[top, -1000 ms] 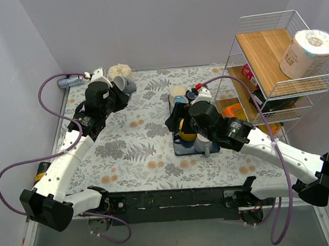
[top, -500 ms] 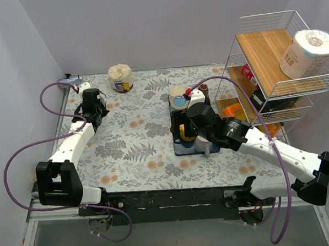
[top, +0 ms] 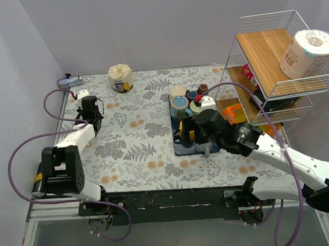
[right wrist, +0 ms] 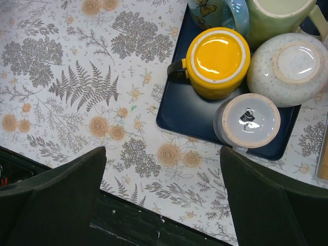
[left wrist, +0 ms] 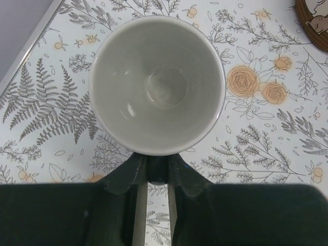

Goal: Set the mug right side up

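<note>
Over the floral worktop (top: 138, 141) the left arm has swung back from the far-left corner to the left edge. The right arm has drawn a little nearer from the navy tray (right wrist: 189, 120), and the right gripper (right wrist: 161, 190) has its jaws spread wide on nothing. The left gripper (left wrist: 155, 165) has its jaws pinched tight at the near side of the mug (left wrist: 157, 84), apparently on the hidden handle. The mug, tilted a second ago, now faces mouth up by the left edge, glossy grey-white and empty. The turn looks done, with only release left.
</note>
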`<state>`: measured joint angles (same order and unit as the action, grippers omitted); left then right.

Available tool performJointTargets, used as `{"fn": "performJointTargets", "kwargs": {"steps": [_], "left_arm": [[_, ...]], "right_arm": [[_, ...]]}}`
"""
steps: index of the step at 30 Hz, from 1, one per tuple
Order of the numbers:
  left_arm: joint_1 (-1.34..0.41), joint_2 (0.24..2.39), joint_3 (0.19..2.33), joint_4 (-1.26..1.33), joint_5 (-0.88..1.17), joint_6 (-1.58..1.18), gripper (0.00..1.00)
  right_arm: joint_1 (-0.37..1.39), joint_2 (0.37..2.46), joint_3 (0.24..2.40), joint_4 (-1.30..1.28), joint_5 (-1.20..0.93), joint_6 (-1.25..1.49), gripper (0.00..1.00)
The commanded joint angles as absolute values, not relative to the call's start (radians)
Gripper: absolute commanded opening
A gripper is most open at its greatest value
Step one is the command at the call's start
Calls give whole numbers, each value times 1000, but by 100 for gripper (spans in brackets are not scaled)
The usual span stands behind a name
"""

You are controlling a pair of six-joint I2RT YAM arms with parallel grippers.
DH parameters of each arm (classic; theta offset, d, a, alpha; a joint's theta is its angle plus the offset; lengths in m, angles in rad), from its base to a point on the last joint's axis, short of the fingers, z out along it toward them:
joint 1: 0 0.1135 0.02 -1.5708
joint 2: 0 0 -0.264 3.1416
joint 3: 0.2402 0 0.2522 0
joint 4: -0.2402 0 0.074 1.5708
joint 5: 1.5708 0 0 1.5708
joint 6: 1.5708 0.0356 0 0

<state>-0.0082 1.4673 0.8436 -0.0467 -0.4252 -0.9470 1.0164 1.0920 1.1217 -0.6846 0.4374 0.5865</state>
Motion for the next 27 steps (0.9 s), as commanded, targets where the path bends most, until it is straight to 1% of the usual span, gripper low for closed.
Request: {"fn": "performJointTargets", "kwargs": {"steps": [1,6,8,16,19,20,23,25,26,27], "left_arm": [[-2,1518,857,94,-465,-897,0],[-2,1572,948,-50,-443,-957,0],[29,1588,975,-116,-430,-974,0],[38,1585,973,-146,-374,-957,0],[44,1580,976,-150,-344,-960,2],[48,1585,977,-155,-342,-959,5],[52,1594,983,-163,-339,-956,8],[54,1598,988,-167,-337,-954,14],[55,1598,991,-176,-334,-954,20],[55,1600,997,-179,-333,-957,33]], "right_arm": [[1017,1049,1100,-689,436,655,98],[1017,1029,1112,-739,454,696,98],[1017,1022,1112,-756,449,715,98],[1017,1006,1085,-788,431,762,98],[1017,1014,1094,-814,431,767,99],[1017,1015,1098,-819,431,769,99],[1017,1020,1100,-827,436,770,98],[1017,1023,1103,-830,433,770,98],[1017,1026,1107,-831,433,772,99],[1017,1029,1109,-836,434,770,99]]}}
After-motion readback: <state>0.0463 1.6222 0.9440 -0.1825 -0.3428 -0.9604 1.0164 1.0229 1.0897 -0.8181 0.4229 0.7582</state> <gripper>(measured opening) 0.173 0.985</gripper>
